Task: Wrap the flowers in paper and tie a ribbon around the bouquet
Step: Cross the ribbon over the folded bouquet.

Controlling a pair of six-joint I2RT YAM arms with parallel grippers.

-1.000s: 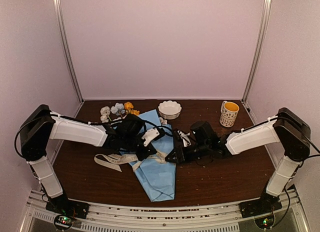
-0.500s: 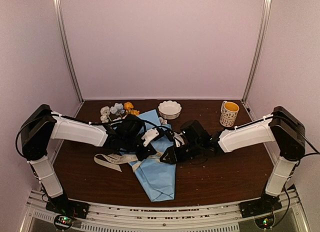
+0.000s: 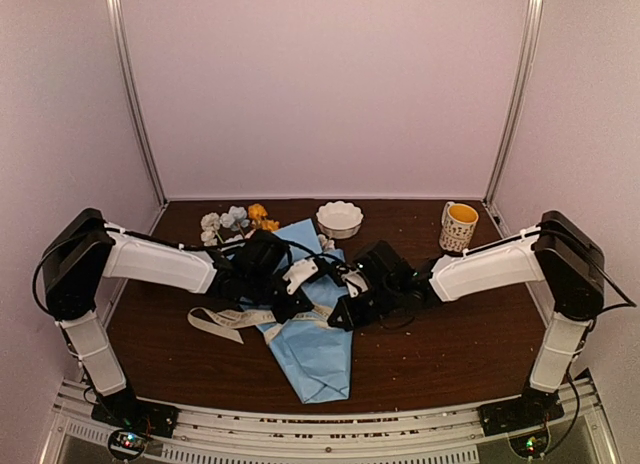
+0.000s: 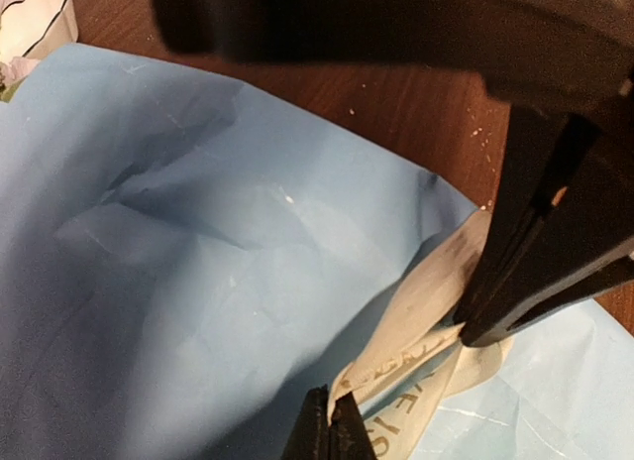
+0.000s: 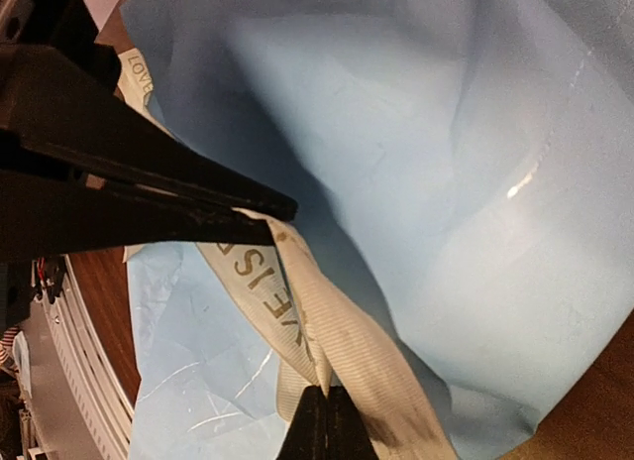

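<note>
Ribbon (image 3: pixel 222 320) trails loose on the table (image 3: pixel 450 354) to the left of your left gripper (image 4: pixel 327 432), whose jaws are pressed together, pinching a strand of it. Beyond those jaws the flowers (image 3: pixel 236 220) show at the far end of the paper (image 4: pixel 198 232), which lies under both jaws. Your right gripper (image 5: pixel 325 422) sits just beside the left one, its jaws closed on the ribbon too. Behind the right jaws stand a white bowl (image 3: pixel 340 219) and a mug (image 3: pixel 459 227).

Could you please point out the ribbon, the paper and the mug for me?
ribbon (image 5: pixel 329 336): right wrist view, middle of the band.
paper (image 3: pixel 318 360): top view, near folded end.
mug (image 3: pixel 457 239): top view, its outer side.
</note>
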